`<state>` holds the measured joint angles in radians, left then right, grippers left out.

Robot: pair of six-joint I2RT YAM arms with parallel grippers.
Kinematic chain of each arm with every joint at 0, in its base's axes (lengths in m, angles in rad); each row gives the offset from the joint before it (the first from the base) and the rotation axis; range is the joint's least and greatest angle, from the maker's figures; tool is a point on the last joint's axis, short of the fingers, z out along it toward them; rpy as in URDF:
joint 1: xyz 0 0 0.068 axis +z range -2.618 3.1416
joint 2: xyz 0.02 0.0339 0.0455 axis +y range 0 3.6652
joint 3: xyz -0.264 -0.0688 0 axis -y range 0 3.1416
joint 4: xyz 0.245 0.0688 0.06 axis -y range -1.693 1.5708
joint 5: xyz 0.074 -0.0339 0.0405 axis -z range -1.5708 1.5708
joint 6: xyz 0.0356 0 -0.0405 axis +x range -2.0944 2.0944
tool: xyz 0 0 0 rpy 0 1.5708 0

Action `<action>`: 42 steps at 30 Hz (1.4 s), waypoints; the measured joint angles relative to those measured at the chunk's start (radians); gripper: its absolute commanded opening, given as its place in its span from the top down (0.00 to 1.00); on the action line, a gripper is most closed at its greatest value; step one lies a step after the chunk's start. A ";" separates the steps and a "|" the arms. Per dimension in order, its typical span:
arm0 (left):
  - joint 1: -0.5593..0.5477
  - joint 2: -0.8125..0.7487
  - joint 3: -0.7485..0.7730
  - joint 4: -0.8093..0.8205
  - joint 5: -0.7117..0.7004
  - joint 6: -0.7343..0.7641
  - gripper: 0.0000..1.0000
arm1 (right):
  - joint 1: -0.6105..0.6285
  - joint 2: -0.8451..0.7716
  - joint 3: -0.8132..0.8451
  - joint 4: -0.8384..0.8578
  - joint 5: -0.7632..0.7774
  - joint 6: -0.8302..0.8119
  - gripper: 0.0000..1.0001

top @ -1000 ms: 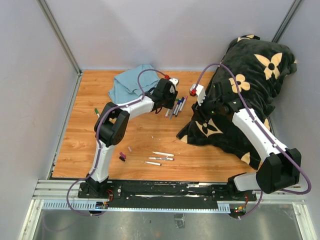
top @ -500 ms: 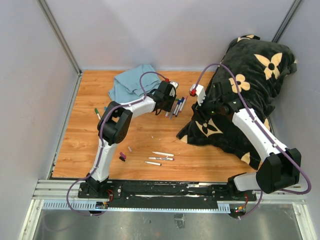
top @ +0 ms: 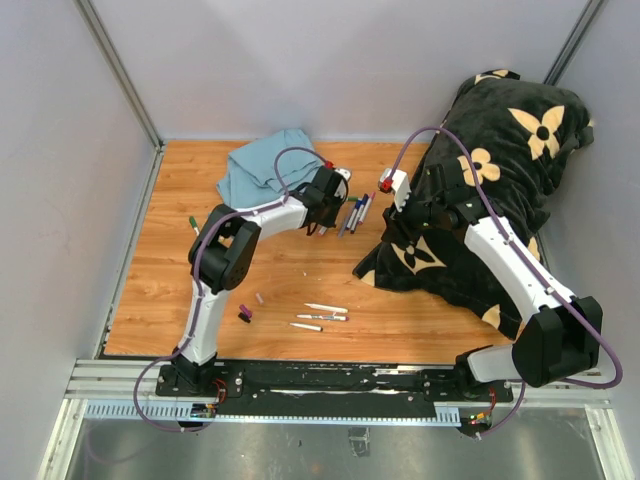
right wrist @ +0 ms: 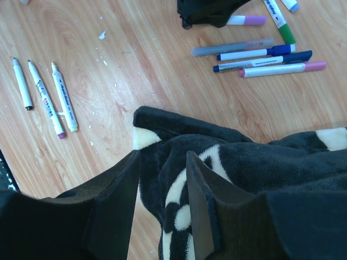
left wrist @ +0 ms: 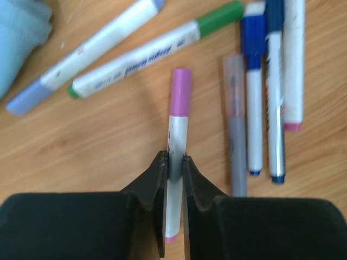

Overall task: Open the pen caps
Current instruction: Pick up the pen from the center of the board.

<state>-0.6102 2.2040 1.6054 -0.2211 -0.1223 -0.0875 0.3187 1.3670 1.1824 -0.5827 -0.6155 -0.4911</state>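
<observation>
A: Left gripper (left wrist: 174,162) first: jaws clamped tight on a white marker barrel (left wrist: 177,132), with the fingers (left wrist: 154,181) pinching it from both sides.

B: And the pink-purple cap (left wrist: 179,92) is on that very marker. It sticks out ahead of the jaws, clear of the fingers, and a pink butt end peeks out behind them.

A: Just to the left of it, a green-capped marker (left wrist: 135,57) and a lilac-capped marker (left wrist: 87,51) lie slanted side by side on the wooden table (left wrist: 97,141).

B: On the other side there's a grey pen (left wrist: 235,130), then a pair of blue-capped markers (left wrist: 254,108), then a white marker with a pink end (left wrist: 293,65). They lie roughly parallel and close together.

A: A blue cloth (left wrist: 19,38) fills the corner of that wrist view.

B: Over to the right gripper (right wrist: 162,160): jaws standing apart, nothing pinched that I can see. It hangs over the edge of the black flowered blanket (right wrist: 255,157).

A: Its camera catches three uncapped markers (right wrist: 46,100) lying in a row, well apart from the bunch by the left gripper.

B: From above, three loose caps sit near that row, a purple cap (top: 244,314), a black cap and a small pink cap (top: 260,298), just beside each other.

A: One green-ended marker (top: 194,223) lies toward the left edge.
</observation>
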 measured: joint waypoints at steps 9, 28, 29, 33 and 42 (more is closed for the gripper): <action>0.000 -0.283 -0.364 0.014 -0.051 -0.064 0.99 | 0.000 -0.016 0.000 0.002 -0.109 0.030 0.56; -0.021 -1.056 -1.189 0.705 0.097 -0.489 1.00 | 0.027 -0.062 -0.279 0.444 -0.366 0.475 0.39; -0.028 -1.078 -1.212 0.746 0.097 -0.515 1.00 | 0.038 -0.061 -0.280 0.463 -0.373 0.498 0.38; -0.100 -1.166 -1.293 0.916 0.047 -0.600 1.00 | 0.078 -0.062 -0.285 0.546 -0.400 0.570 0.31; -0.325 -1.164 -1.344 1.262 -0.197 -0.636 1.00 | 0.154 -0.087 -0.335 0.683 -0.434 0.692 0.28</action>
<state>-0.9348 1.0405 0.2611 1.0412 -0.3195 -0.7231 0.4728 1.2797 0.8474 0.1005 -1.0496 0.2008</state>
